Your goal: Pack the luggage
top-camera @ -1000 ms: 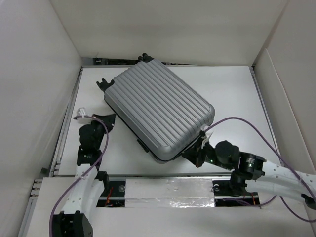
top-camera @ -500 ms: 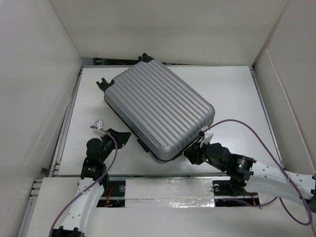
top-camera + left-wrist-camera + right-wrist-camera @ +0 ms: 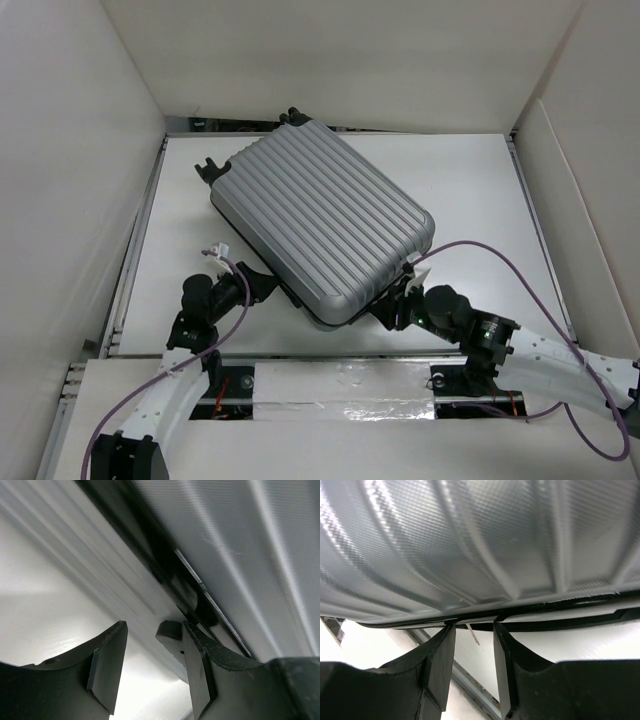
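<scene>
Walled in white on three sides, floored by a white table (image 3: pixel 480 200). On it, from far left to the middle, the luggage (image 3: pixel 320 225): shut, lying flat, ribbed shell up, by far the biggest thing present. Long axis on a diagonal, from far left, where black wheels (image 3: pixel 205 168) stick out, down to near right. Near-left long flank and near-right short end both turned toward the arm bases.

Against the near-left flank, the left pincer (image 3: pixel 262 283): jaws parted, clasping nothing, one finger (image 3: pixel 197 675) hard by the dark seam (image 3: pixel 165 575) between the two shells. Just beside that finger, a small dark tab (image 3: pixel 170 632); cannot say for sure what.

At the near-right corner, the right pincer (image 3: pixel 400 300): jaws likewise parted and empty, tips just below the shell's edge. In the gap between them, a thin pale sliver (image 3: pixel 472 634), apparently untouched.

Judging from this: seam parallel to the diagonal, so probably an opening move along that line. Left pincer better placed for the long flank, right for the corner. Both right up against the case, neither plainly nearer.
</scene>
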Robot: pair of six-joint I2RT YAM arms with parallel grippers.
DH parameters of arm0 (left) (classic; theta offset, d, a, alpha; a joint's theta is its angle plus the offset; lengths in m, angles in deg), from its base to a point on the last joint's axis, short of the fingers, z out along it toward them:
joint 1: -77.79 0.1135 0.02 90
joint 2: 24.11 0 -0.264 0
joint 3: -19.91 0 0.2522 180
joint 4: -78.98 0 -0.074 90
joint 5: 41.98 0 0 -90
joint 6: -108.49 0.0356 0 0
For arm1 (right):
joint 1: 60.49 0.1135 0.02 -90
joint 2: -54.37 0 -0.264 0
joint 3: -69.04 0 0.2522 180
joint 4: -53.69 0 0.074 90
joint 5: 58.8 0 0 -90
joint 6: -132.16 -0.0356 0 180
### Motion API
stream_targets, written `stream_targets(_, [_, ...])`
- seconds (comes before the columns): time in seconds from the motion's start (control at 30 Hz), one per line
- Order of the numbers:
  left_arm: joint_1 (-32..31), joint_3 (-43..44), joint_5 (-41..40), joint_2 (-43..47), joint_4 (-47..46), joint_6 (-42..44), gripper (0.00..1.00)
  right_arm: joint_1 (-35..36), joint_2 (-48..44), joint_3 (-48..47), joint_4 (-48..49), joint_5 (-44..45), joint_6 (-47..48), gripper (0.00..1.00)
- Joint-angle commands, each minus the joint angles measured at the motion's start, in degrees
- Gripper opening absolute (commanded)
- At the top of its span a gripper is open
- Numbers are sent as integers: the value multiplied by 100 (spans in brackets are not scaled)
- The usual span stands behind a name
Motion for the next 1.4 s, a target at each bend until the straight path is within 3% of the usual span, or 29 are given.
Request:
stream_targets(0.0, [-469,-494,-6,-20,-433,155,45,-44,54,-31,455,-176,197,43])
stream_targets(0.23, [-1716,-397,-1085,68,-266,-99,45,-44,442,3,551,-186,101,44])
stream_targets(0.37, [-2438,-406,-1614,-159,-388,-354,45,-96,451,118,833,-142,153,39])
stream_targets(0.47, [-2764,-354,-1799,-362,-643,-504,44,-96,398,136,772,-107,118,30])
stream_targets(0.6, [-2984,-309,-2037,-512,-758,-592,43,-96,293,302,684,-159,4,30])
stream_targets(0.63, [-2985,-309,-2046,-538,-793,-627,42,-96,258,320,666,-186,-5,23])
stream_targets(0.67, [-2985,-309,-2020,-556,-854,-671,42,-96,223,346,657,-186,-31,5])
stream_targets(0.7, [-2985,-344,-1985,-556,-1090,-811,42,-96,161,355,631,-186,-109,2])
stream_targets(0.9, [-3748,-345,-2449,-1213,-2187,-1146,42,-96,239,-4,420,244,55,0])
stream_targets(1.0, [-4241,111,-2967,-2136,-2837,-1137,44,-368,766,-846,236,491,712,0])
stream_targets(1.17, [-4803,771,-3495,-3472,-3561,-1277,44,-1842,1303,-1446,480,-167,1427,0])
stream_targets(1.27, [-5111,780,-3846,-3614,-3615,-1339,44,-2904,1347,-1376,841,-913,1428,0])
stream_targets(1.37, [-5296,772,-3952,-3632,-3466,-1278,45,-3347,1496,-1244,1114,-1179,1340,0])
